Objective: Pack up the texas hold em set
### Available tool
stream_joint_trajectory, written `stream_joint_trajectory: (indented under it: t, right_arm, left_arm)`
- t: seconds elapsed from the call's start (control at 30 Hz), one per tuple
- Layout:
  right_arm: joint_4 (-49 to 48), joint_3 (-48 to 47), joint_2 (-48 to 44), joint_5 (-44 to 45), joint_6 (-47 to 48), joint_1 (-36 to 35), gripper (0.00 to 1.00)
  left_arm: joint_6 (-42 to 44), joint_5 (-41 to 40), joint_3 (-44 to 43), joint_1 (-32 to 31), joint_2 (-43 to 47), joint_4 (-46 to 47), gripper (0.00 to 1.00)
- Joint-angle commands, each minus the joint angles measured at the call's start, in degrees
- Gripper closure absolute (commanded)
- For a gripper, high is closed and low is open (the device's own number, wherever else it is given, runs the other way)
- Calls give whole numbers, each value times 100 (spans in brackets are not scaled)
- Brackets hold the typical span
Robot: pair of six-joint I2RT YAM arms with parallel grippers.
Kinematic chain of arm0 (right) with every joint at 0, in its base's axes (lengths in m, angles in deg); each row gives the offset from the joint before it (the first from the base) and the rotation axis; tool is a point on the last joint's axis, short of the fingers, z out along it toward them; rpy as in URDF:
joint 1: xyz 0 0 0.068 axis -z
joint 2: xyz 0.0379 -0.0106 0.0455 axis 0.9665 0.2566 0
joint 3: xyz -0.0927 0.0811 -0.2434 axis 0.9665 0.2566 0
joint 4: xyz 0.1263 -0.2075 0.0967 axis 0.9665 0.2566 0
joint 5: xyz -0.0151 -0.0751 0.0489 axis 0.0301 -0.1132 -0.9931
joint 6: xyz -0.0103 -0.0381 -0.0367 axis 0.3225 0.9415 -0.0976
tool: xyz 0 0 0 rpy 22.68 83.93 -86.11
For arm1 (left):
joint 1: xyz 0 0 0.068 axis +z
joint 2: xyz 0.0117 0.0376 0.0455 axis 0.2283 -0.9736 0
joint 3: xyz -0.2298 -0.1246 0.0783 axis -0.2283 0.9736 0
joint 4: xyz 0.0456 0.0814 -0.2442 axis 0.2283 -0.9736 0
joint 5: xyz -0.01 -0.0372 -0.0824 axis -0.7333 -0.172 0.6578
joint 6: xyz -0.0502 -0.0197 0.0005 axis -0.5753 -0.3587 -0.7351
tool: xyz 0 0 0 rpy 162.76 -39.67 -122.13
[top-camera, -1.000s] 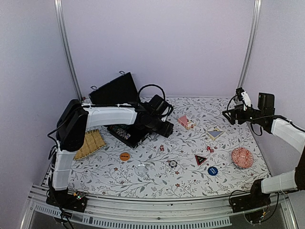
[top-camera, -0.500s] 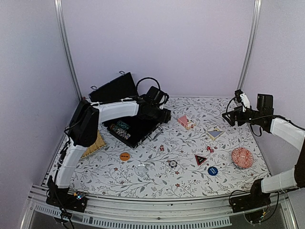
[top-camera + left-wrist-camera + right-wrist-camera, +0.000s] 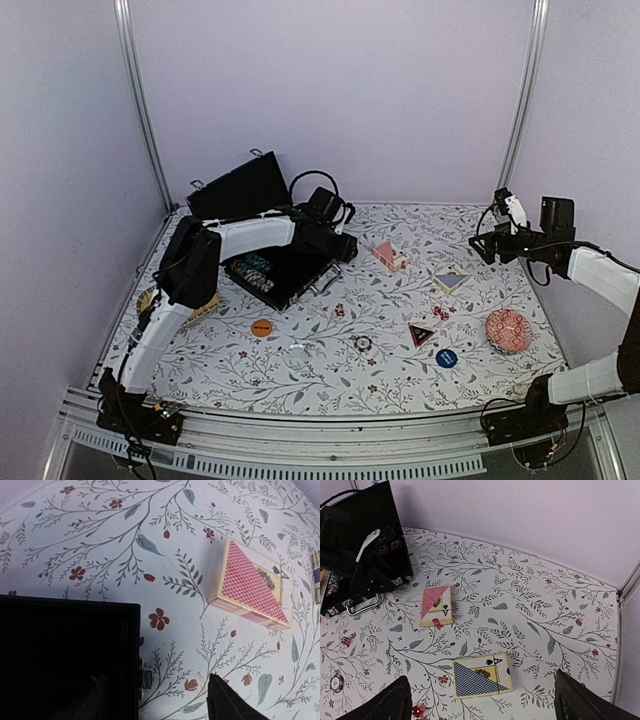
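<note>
The black case [image 3: 283, 272] lies open at the back left, its lid [image 3: 240, 188] upright and chips [image 3: 254, 268] in the tray. My left gripper [image 3: 347, 248] is open and empty, hovering at the case's right corner [image 3: 65, 650], beside its silver latch [image 3: 145, 677]. A red card deck [image 3: 390, 256] lies just right of it and also shows in the left wrist view [image 3: 252, 585]. My right gripper [image 3: 478, 246] is open and empty, held high at the far right above a blue card deck [image 3: 482, 676]. Red dice [image 3: 339, 310] and an orange disc [image 3: 261, 327] lie on the cloth.
A red patterned bowl [image 3: 506, 329] sits at the right. A blue chip [image 3: 446, 357], a dark triangular piece [image 3: 421, 334], more red dice [image 3: 440, 312] and a small ring [image 3: 362, 343] lie in front. A straw tray [image 3: 150, 300] shows behind the left arm.
My left arm has drawn back and to the far side, so its gripper now sits at the case's right corner and more of the open case shows. The right arm has barely moved.
</note>
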Motion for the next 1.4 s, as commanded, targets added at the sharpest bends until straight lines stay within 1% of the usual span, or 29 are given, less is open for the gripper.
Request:
stream_joint_trajectory:
  t: [0.0, 0.13, 0.4, 0.67, 0.9, 0.97, 1.03, 1.1, 1.17, 1.23, 1.37]
  right_arm:
    - [52, -28, 76, 79, 36, 19, 1]
    - [40, -27, 78, 108, 25, 15, 1]
    - [52, -25, 107, 100, 25, 15, 1]
    - [64, -27, 109, 65, 34, 21, 1]
    - [80, -26, 117, 18, 29, 22, 1]
    - [79, -27, 128, 1, 25, 22, 1]
    - [76, -21, 137, -17, 25, 22, 1]
    - [77, -30, 152, -40, 25, 15, 1]
    - [81, -35, 165, -66, 25, 15, 1]
    - [92, -29, 179, -82, 17, 17, 1]
    - [103, -35, 201, -116, 12, 18, 1]
  left_arm:
    - [389, 633, -146, -65, -140, -64, 35]
    - [605, 868, -143, -195, -202, -155, 38]
    - [1069, 1203, 29, -534, -157, -201, 41]
    - [1620, 1926, 216, -865, 9, -175, 45]
    - [2156, 2459, 693, -1125, 331, -192, 48]
    - [2283, 2587, 876, -1173, 452, -200, 50]
    - [2405, 2652, 1040, -1230, 574, -231, 55]
    - [2546, 2671, 1177, -1290, 699, -289, 57]
    - [2630, 2573, 1284, -1360, 835, -316, 57]
    - [2583, 2234, 1344, -1415, 1009, -274, 50]
    - [2228, 1385, 1663, -1460, 1699, 259, 41]
